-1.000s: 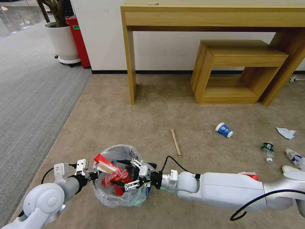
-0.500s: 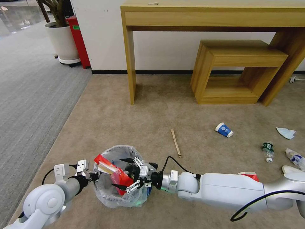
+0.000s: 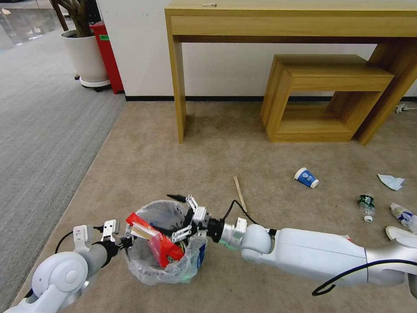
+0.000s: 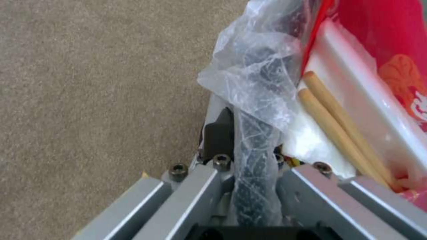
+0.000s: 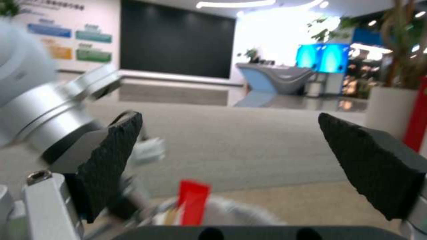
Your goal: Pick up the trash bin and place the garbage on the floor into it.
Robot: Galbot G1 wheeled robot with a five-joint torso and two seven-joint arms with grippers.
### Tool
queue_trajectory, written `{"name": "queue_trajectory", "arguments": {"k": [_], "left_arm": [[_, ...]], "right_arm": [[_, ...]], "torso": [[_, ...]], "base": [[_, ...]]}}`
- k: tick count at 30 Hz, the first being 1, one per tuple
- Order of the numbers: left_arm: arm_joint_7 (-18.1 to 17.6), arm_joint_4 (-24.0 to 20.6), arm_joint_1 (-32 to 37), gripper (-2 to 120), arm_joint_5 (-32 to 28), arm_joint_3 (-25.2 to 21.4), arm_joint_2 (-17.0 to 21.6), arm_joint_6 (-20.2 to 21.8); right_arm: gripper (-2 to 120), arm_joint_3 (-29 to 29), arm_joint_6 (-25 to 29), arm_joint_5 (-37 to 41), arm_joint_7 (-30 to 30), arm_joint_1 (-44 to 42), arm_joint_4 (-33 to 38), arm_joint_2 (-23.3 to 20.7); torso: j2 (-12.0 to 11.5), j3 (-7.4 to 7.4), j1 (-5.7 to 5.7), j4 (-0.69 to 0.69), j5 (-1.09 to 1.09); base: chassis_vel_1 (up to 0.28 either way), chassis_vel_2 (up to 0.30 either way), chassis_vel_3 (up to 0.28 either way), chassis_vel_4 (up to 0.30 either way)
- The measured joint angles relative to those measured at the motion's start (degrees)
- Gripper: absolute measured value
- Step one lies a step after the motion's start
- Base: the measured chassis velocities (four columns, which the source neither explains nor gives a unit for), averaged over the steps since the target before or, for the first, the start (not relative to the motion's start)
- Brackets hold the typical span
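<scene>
The left gripper pinches the bag-lined rim of the trash bin, which holds red wrappers. The right gripper hovers over its far rim, jaws spread and empty. Beyond, on the beige carpet, lie a wooden stick, paper cup and small bottle.

Trash bin sits on the floor at front left, wrappers sticking out of it. Left gripper at its left rim, right gripper above its far right rim. Stick, cup, bottle lie to the right. Desk stands behind, against the wall.
</scene>
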Motion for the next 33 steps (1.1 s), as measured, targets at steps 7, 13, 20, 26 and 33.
{"name": "queue_trajectory", "arguments": {"k": [7,13,20,26,33], "left_arm": [[0.0,0.0,0.2,0,0.2,-0.3,0.0,0.0],[0.3,0.0,0.5,0,0.8,-0.7,-0.2,-0.1],[0.5,-0.3,0.6,0,0.9,-1.3,0.0,-0.2],[0.6,-0.5,0.7,0,0.9,-2.5,0.5,-0.3],[1.7,-0.6,1.8,0,1.7,-4.6,0.7,-0.6]], "right_arm": [[100,5.1,-0.5,1.1,0.7,-1.0,0.2,-0.2],[100,8.6,-0.8,0.9,1.5,-2.7,0.3,-1.0],[100,15.4,-1.5,-0.6,4.2,-7.4,0.6,-3.2],[100,21.5,-1.8,-2.6,6.4,-12.2,0.3,-4.8],[100,27.0,-1.9,-4.8,8.1,-15.4,-1.0,-6.0]], "torso": [[0.0,0.00,0.00,0.00,0.00],[0.0,0.00,0.00,0.00,0.00],[0.0,0.00,0.00,0.00,0.00],[0.0,0.00,0.00,-0.01,0.01],[0.0,0.00,0.00,0.00,0.00]], "base": [[0.000,0.000,0.000,0.000],[0.000,0.000,0.000,0.000],[0.000,0.000,0.000,0.000],[0.000,0.000,0.000,0.000],[0.000,0.000,0.000,0.000]]}}
